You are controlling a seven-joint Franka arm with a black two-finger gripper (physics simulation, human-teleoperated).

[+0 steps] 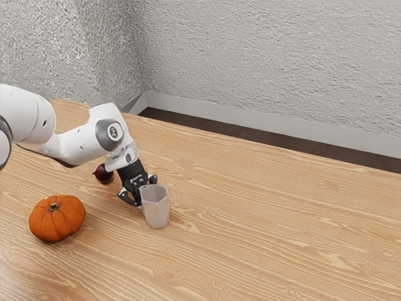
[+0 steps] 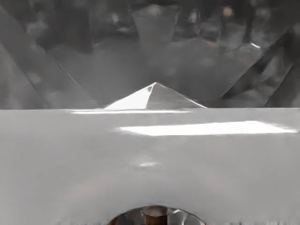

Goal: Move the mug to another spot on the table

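Reaching low from the exterior view's left, the white arm brings its black pincer [image 1: 140,190] right up against the grey faceted mug [image 1: 155,205]. The mug sits on the pincer's far side, toward the exterior view's right, and its upper wall and rim touch the pincer's tip. Whether the pincer is apart or clamped on the mug, I cannot tell, since the mug's body covers the contact. The mug stands roughly upright with its mouth up, over the wooden table [image 1: 269,213] in the near-left part of it. Its base is at the table's surface or barely above it, and which of the two is unclear.

An orange pumpkin [image 1: 56,217] rests on the table toward the exterior view's left of the mug, apart from it. A small dark red round thing [image 1: 103,174] lies behind the arm's wrist, partly hidden by it.

From the wrist camera, the mug's [image 2: 150,164] pale grey wall lies close under the hand, with darker angled facets beyond it.
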